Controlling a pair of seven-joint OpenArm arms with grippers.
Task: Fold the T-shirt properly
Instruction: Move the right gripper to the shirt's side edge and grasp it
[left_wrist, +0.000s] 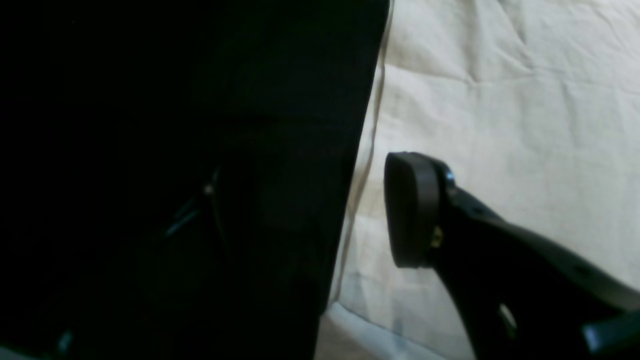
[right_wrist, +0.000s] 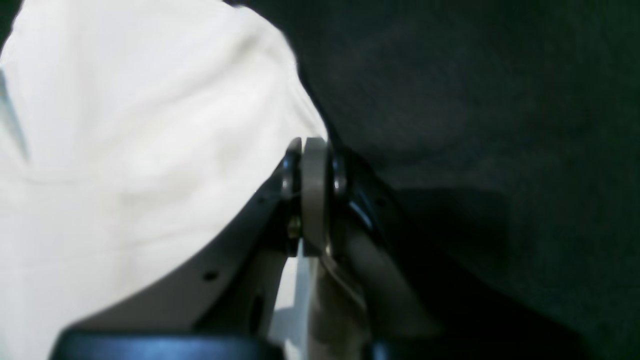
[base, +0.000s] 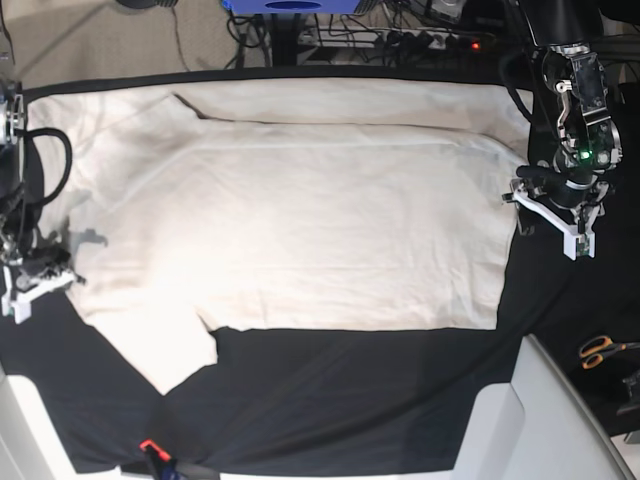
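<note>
While no readable writing shows anywhere, the right gripper at the scene's left has its jaws pressed together at the edge of the T-shirt; whether cloth is pinched I cannot tell. Spread flat on the black table cloth, the shirt reaches right, where the wrist view shows the left gripper with jaws spread astride its edge.

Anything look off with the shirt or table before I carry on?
Nothing damaged. The cream cotton T-shirt lies spread on the black table cloth, wrinkled. Orange-handled scissors sit at the table's edge.

Base view looks straight down; both wrist views sit close over the T-shirt edges
</note>
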